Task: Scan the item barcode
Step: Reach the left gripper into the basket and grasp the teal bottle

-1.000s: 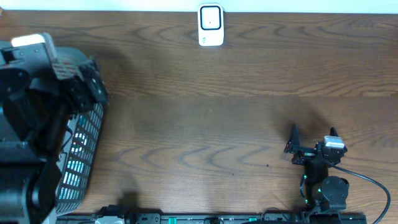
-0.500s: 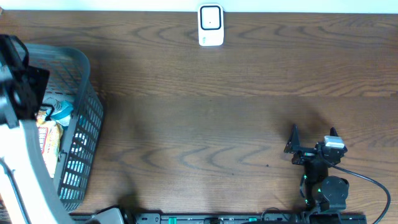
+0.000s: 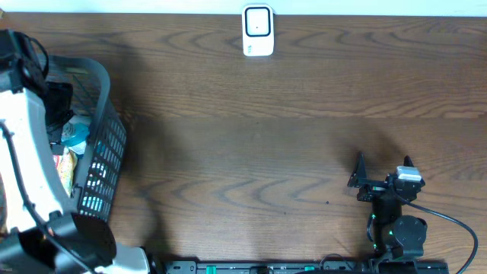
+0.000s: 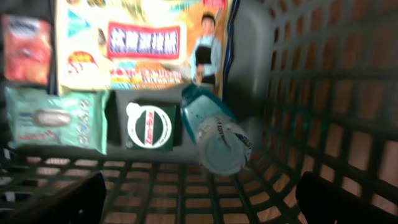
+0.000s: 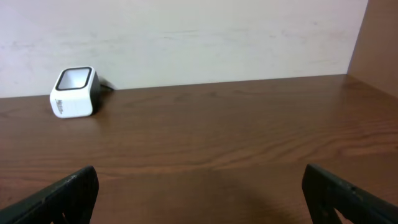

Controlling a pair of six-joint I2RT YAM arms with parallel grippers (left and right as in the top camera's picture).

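Work has hardly begun, we think. Our left tool (image 4: 205, 205) hangs over the basket (image 3: 106, 152) at the left edge of the tabletop (image 3: 266, 137). Its two fingers are spread wide and hold nothing. Down inside we see a snack bag (image 4: 140, 43), a pack of wipes (image 4: 56, 119), a green box (image 4: 148, 126) and a tipped bottle (image 4: 214, 134), and nothing grips any of them. Our right tool (image 3: 383, 166) sits near the front right, spread wide too, and empty. The scanner (image 3: 258, 31) stands at the far edge, well apart from the basket. Left to do: pick one thing, carry it over, and show its barcode to the scanner.
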